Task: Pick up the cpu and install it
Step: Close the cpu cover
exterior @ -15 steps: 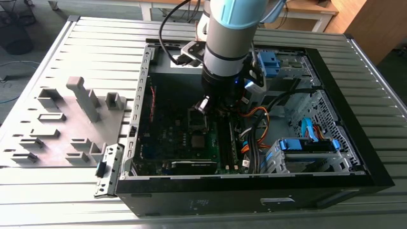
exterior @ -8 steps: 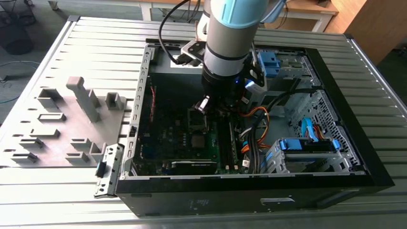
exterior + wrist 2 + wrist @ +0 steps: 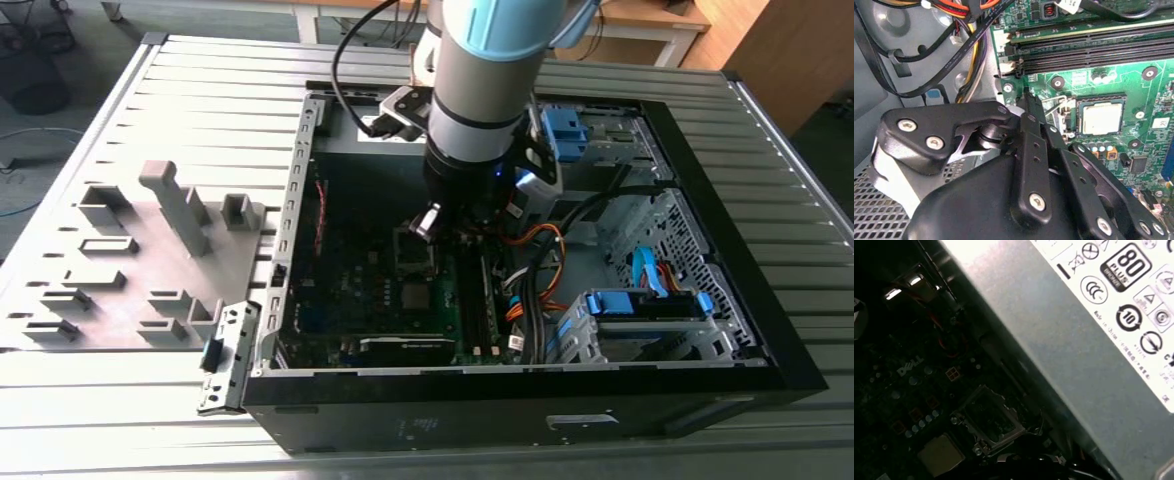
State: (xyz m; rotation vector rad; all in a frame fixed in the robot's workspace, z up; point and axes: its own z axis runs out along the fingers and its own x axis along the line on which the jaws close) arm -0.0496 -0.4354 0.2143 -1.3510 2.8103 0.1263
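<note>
Progress looks late: small square silvery-topped cpu (image 3: 1102,119) sits in its dark socket frame; black gripper (image 3: 1030,107) beside it, fingers together, empty.

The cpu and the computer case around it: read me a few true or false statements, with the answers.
1. In the second wrist view the cpu lies flat on the green motherboard. True.
2. The gripper is carrying the cpu. False: the cpu lies on the board, apart from the gripper.
3. In the exterior view the computer case lies open on its side and the arm reaches down into it. True.
4. The power supply box in the first wrist view is bright blue. False: it is grey.
</note>
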